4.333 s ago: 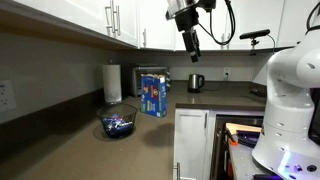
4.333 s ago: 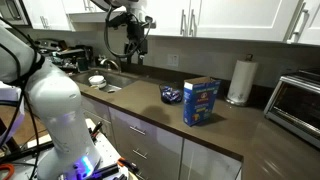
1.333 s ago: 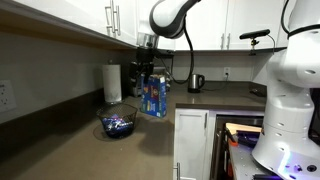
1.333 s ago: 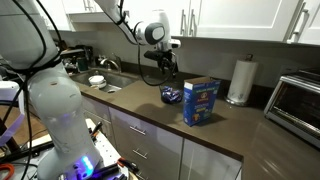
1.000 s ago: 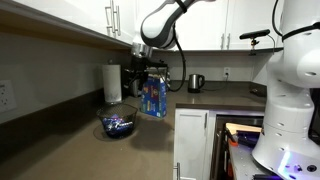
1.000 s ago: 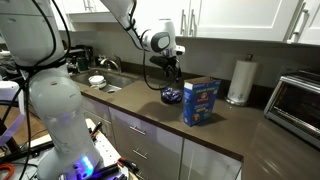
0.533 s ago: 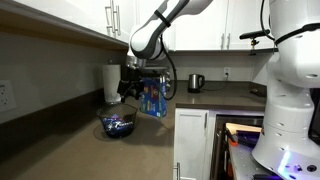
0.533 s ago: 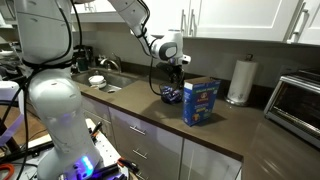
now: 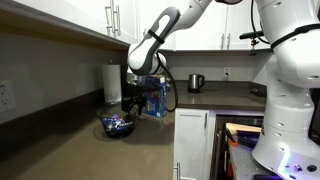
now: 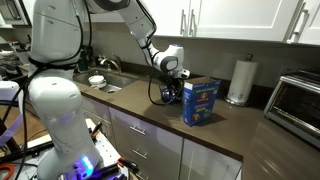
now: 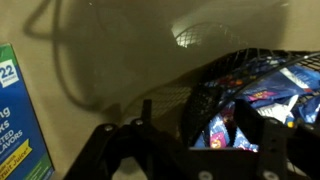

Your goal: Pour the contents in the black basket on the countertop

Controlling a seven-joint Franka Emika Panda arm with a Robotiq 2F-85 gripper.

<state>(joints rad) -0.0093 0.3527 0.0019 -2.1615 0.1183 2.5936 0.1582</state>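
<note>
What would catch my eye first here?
The big white arm curves down from above, its gripper close over a black wire basket of shiny blue packets on the countertop. Beside it stands a tall blue box.

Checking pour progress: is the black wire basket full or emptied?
Not emptied: the round black wire-mesh basket holds blue-and-white foil packets, visible through the mesh.

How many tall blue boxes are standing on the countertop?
1. The blue box stands upright on the countertop, next to the black basket. No other shows, though the arm hides some counter.
</note>
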